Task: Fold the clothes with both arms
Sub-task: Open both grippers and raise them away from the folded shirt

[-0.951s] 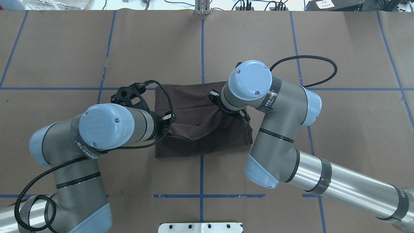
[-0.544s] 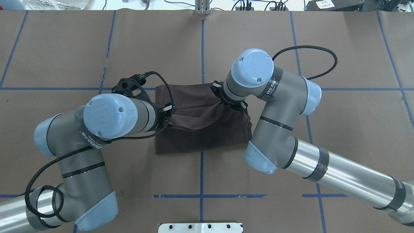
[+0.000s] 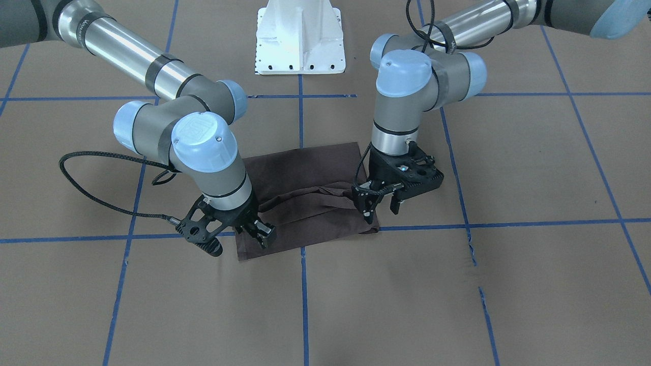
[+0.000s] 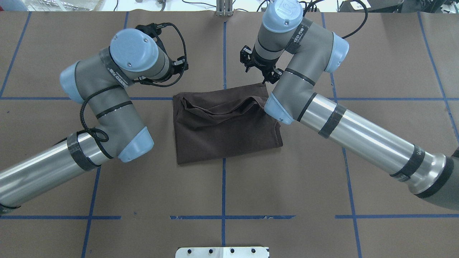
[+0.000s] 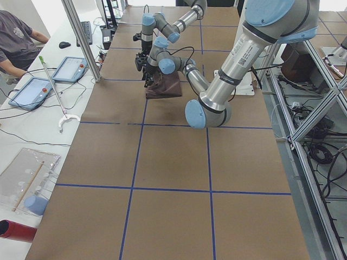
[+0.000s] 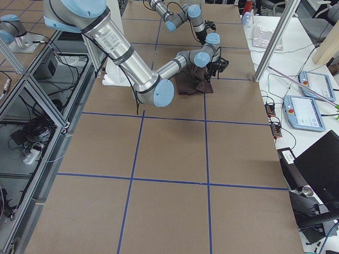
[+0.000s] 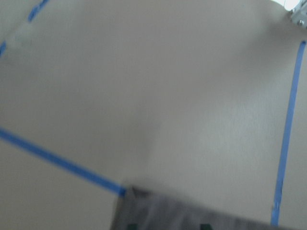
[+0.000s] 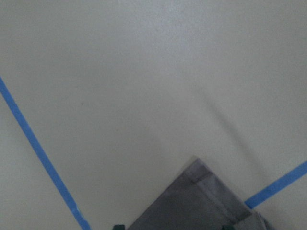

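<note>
- A dark brown T-shirt (image 4: pixel 226 132) lies folded into a rough rectangle at the middle of the brown-papered bench (image 4: pixel 340 186). It sits astride the blue tape line (image 4: pixel 223 195) that runs from 12 to 6 o'clock in the overhead view.
- The cloth lies flat toward its 6 o'clock edge. A rumpled ridge of loose folds runs along the 12 o'clock edge, the side farthest from the robot.
- The left arm (image 4: pixel 107 96) reaches in from 8 o'clock in the overhead view. The left gripper (image 3: pixel 380 211) hangs at the shirt's 11 o'clock corner, its fingers spread apart with nothing between them.
- The right arm (image 4: pixel 340 122) comes in from 4 o'clock and crosses above the shirt's 2 o'clock corner. The right gripper (image 3: pixel 257 233) sits at the 1 o'clock corner of the cloth, and its wrist camera shows the fingertips parted and clamping nothing.
- Each wrist camera looks down on bare bench paper and tape, with one corner of the shirt showing at 6 o'clock in the frame. No fingertip rests on the fabric.
- The white pedestal base (image 3: pixel 300 35) stands at 12 o'clock in the front-facing view, well apart from the shirt.
- A seated person (image 5: pixel 16 40) shows at 10 o'clock in the left-side view, at a side desk beyond the bench.
</note>
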Robot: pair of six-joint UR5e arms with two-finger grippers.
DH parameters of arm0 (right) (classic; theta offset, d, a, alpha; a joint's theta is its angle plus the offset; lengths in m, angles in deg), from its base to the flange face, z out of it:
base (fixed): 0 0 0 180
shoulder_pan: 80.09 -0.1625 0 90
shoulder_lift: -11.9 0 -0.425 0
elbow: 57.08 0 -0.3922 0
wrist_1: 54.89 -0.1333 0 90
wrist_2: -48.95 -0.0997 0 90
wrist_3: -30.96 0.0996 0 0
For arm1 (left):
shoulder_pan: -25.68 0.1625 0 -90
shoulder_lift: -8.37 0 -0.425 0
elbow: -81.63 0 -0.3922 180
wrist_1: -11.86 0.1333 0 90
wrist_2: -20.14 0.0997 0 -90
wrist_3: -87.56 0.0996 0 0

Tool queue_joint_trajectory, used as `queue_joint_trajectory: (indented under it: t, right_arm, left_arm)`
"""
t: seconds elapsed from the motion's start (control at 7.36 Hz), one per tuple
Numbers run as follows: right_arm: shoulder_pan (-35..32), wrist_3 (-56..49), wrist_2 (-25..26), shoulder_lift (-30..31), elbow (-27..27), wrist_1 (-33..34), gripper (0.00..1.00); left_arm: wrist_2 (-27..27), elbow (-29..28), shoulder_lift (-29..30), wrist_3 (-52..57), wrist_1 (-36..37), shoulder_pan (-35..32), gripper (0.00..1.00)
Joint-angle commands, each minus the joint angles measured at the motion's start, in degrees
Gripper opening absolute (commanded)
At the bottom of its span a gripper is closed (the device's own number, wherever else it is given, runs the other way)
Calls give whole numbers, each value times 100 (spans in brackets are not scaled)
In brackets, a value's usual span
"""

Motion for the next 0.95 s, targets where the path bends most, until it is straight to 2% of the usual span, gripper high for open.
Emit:
queue_joint_trajectory:
  t: [0.0,0.27,0.41,0.54,0.68,0.82]
  right_arm:
    - [-324,-437,-455,-54,133,4,100]
    - [-177,-877,-431,175,-533,83,100]
    - [33,-887,-378,114,-745,310,100]
    - [313,-1017,-239,96,-1208,895,100]
    - [786,-1097,119,87,-1604,1614,100]
    - [1322,-1185,732,61,-1625,1700,100]
  left_arm:
    - [-240,-117,22,440,-319,-266,100]
    - [-503,-47,-109,606,-478,-266,100]
    - [-521,40,-284,1025,-602,-293,100]
    - [-513,84,-364,1282,-638,-354,100]
    - [-513,85,-391,1293,-655,-389,100]
    - [-513,93,-443,1319,-725,-398,100]
